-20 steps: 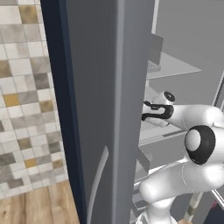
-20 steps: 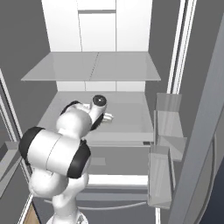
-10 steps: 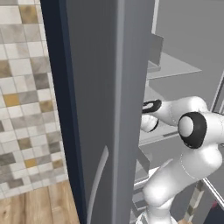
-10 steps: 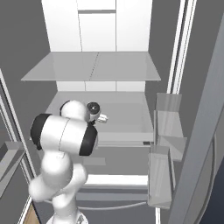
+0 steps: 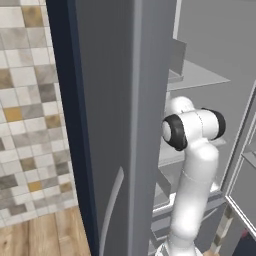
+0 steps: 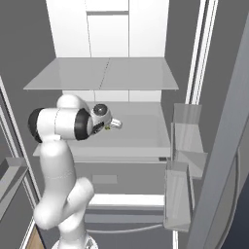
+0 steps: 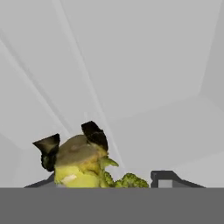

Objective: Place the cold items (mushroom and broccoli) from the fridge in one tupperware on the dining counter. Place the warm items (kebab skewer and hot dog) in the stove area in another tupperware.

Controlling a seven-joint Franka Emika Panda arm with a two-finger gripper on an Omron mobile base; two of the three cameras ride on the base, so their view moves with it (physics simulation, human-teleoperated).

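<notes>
– What did the left base view give you?

– One fridge door (image 5: pixel 120 100) stood open across most of it, with a tiled wall (image 5: pixel 30 115) and a wooden floor (image 5: pixel 45 235) to its left. Behind the door I saw one white arm (image 5: pixel 195 165) reaching into the fridge. The claw was hidden behind the door's edge.

– And the right base view?

– There I counted two grey shelves, an upper shelf (image 6: pixel 102 75) and a lower shelf (image 6: pixel 141 131). Clear door bins (image 6: pixel 187 126) hung at the right. The claw (image 6: pixel 115 124) sat just over the lower shelf, with a speck of green at its tip.

– The hand view?

– Two dark fingertips (image 7: pixel 164 177), one at each side. Between them lay one yellow-green broccoli (image 7: pixel 129 180), and touching it one brown-capped lump with dark edges that I took for the mushroom (image 7: pixel 76 153). Both were on the pale shelf floor.

– Was the claw gripping?

– I could not tell. Its jaws stood on either side of the two vegetables, but I could not see whether they pressed on anything.
</notes>
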